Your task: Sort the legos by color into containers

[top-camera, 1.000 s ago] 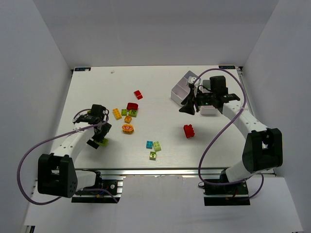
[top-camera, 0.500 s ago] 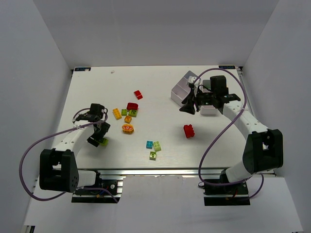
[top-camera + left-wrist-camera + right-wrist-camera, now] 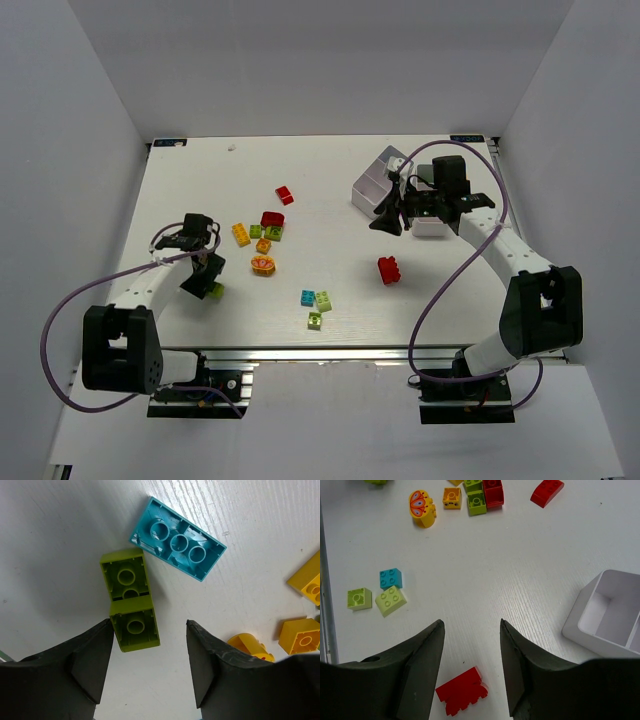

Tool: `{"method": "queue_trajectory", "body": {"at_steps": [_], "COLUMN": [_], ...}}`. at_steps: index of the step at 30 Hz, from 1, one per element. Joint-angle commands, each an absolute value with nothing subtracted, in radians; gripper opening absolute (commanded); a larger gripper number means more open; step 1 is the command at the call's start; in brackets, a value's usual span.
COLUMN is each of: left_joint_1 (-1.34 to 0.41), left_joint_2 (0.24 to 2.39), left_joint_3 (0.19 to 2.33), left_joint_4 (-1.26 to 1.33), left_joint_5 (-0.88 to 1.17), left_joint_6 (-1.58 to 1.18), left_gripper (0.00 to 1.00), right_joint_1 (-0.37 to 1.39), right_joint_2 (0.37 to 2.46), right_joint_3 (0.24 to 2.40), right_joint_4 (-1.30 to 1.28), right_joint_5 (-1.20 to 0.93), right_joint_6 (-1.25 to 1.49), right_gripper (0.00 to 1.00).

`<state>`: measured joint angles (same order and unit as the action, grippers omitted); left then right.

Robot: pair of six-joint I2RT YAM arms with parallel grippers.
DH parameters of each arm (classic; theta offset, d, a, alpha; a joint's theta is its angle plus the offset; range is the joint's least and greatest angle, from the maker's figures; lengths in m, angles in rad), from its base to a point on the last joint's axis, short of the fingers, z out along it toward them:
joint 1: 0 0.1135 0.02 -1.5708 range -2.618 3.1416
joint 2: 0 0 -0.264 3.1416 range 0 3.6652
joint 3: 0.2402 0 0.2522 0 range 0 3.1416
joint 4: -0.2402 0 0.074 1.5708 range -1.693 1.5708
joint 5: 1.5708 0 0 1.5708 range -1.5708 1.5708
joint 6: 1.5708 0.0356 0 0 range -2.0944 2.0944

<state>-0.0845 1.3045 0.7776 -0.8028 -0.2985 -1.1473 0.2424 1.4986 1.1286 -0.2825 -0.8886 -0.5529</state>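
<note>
A lime lego (image 3: 134,625) lies underside up against a second lime lego (image 3: 125,577), with an upturned cyan lego (image 3: 177,545) just beyond. My left gripper (image 3: 147,647) is open over the nearer lime lego; its left finger (image 3: 92,655) touches it and a gap remains at the right finger. In the top view this gripper (image 3: 203,275) is low at the table's left. My right gripper (image 3: 471,625) hangs open and empty above a red lego (image 3: 462,691), beside the white container (image 3: 610,610).
A cluster of yellow, orange, green and dark red legos (image 3: 262,235) lies right of the left arm, with a small red lego (image 3: 285,195) farther back. A cyan lego (image 3: 308,298) and two lime legos (image 3: 320,308) sit near the front. The container (image 3: 380,180) stands back right.
My left gripper has narrowed its jaws about the lime lego and sunk slightly toward the table. The right arm and the other legos have not moved.
</note>
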Motion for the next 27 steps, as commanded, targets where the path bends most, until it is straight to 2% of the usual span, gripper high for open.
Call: {"method": "queue_trajectory", "body": {"at_steps": [1,13,18,23,25,26,27], "left_joint_1": [-0.074,-0.061,-0.06,-0.058,-0.058,-0.058,-0.058], "left_joint_2": [1.308,1.284,1.267,1.241,1.217,1.206,1.178], "left_joint_3": [0.767,0.736,0.732,0.744,0.758,0.764,0.772], "left_joint_4": [-0.779,-0.772,-0.767,-0.752,-0.733,-0.724,-0.7], "left_joint_5": [-0.285,-0.27,-0.256,-0.206,-0.155,-0.138,-0.112], "left_joint_6": [-1.14,-1.134,-1.127,-1.089,-1.066,-1.036,-1.02], "left_gripper": [0.68,0.59,0.43,0.17,0.08,0.01,0.0], "right_joint_1": [0.245,0.247,0.245,0.245,0.247,0.245,0.247], "right_joint_2": [1.486,1.482,1.482,1.476,1.474,1.473,1.474], "right_joint_3": [1.154,1.149,1.147,1.149,1.15,1.154,1.158], "right_joint_4": [-0.267,-0.27,-0.272,-0.278,-0.281,-0.281,-0.279], "right_joint_5": [-0.89,-0.885,-0.887,-0.887,-0.888,-0.885,-0.885], "right_joint_6": [-0.552,-0.558,-0.561,-0.563,-0.554,-0.543,-0.526], "right_gripper": [0.54,0.54,0.53,0.54,0.56,0.6,0.62]}}
